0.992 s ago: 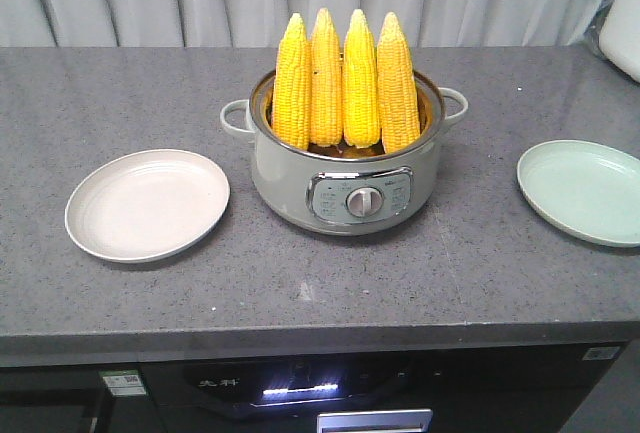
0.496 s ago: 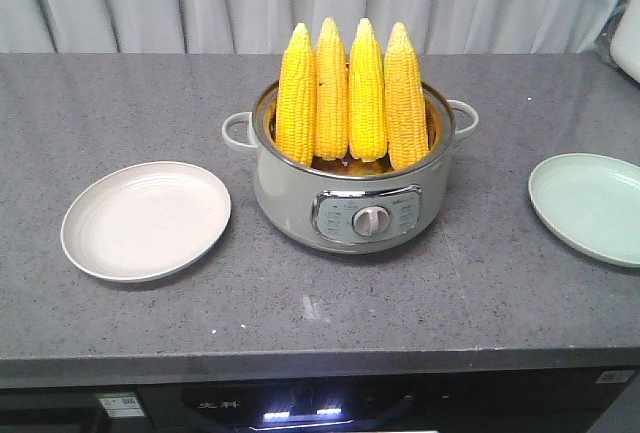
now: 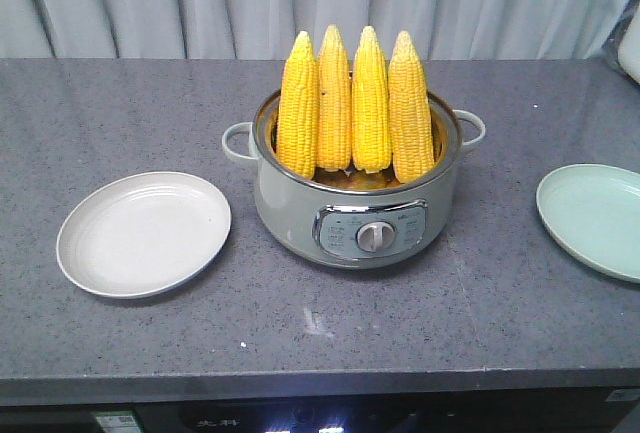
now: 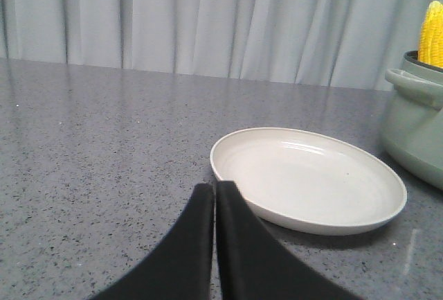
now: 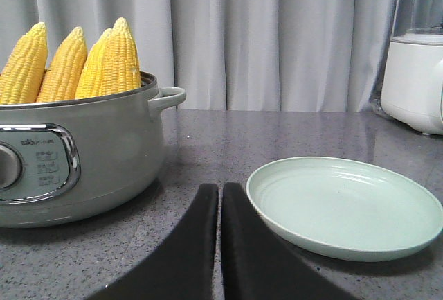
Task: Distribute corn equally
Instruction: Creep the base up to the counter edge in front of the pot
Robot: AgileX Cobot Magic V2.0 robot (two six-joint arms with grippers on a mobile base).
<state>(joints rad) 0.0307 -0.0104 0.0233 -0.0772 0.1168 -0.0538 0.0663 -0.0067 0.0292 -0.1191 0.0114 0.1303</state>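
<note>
Several yellow corn (image 3: 352, 103) cobs stand upright, tips up, in a grey-green electric pot (image 3: 355, 215) at mid counter. In the right wrist view the corn (image 5: 69, 64) rises from the pot (image 5: 83, 154) on the left. A sliver of corn (image 4: 432, 33) shows in the left wrist view above the pot (image 4: 415, 123). A cream plate (image 3: 145, 233) lies left of the pot, a pale green plate (image 3: 595, 218) right of it. My left gripper (image 4: 214, 188) is shut and empty, just short of the cream plate (image 4: 308, 175). My right gripper (image 5: 220, 189) is shut and empty beside the green plate (image 5: 346, 203).
The grey speckled counter (image 3: 330, 338) ends in a front edge with an appliance panel below it. A curtain hangs behind. A white appliance (image 5: 415, 82) stands at the far right back of the counter.
The front view has shifted: the pot and plates sit lower and slightly right in frame, and the counter's front edge has dropped toward the bottom. The corn has not moved in the pot.
</note>
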